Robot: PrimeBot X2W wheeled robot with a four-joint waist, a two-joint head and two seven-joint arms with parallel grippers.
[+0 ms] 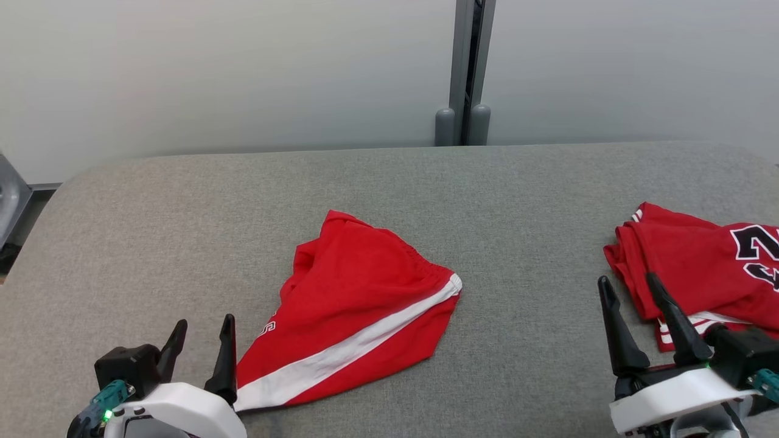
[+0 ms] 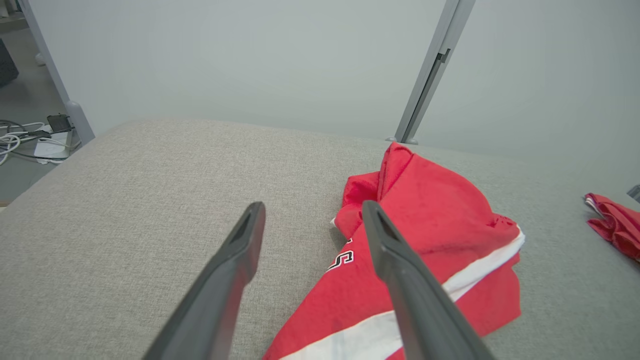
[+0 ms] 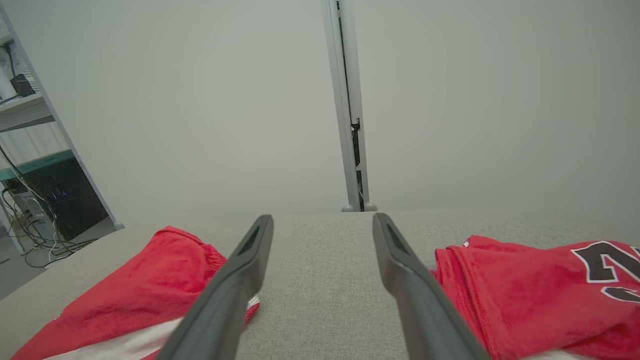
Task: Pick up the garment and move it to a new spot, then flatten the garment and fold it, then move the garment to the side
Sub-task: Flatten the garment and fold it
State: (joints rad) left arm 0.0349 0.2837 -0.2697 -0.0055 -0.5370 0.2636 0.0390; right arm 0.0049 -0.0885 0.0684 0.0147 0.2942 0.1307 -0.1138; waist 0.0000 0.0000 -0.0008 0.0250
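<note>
**Both pairs of fingers spread, nothing held**

The left gripper (image 1: 204,322) holds its slim, dark, tapered fingers apart and empty. The red shorts (image 1: 359,292), soft cloth with a white side stripe, lie rumpled just beside its right finger. The right gripper (image 1: 627,280) is likewise spread and empty, with a bunched red jersey (image 1: 688,255) with black lettering just past its right finger. The left wrist view adds floor cables (image 2: 20,140), and the right wrist view a shelf (image 3: 25,107). Coarse grey weave covers the round-edged table (image 1: 182,213), which is backed by a pale wall (image 1: 243,73) and a grey post (image 1: 465,73).
</note>
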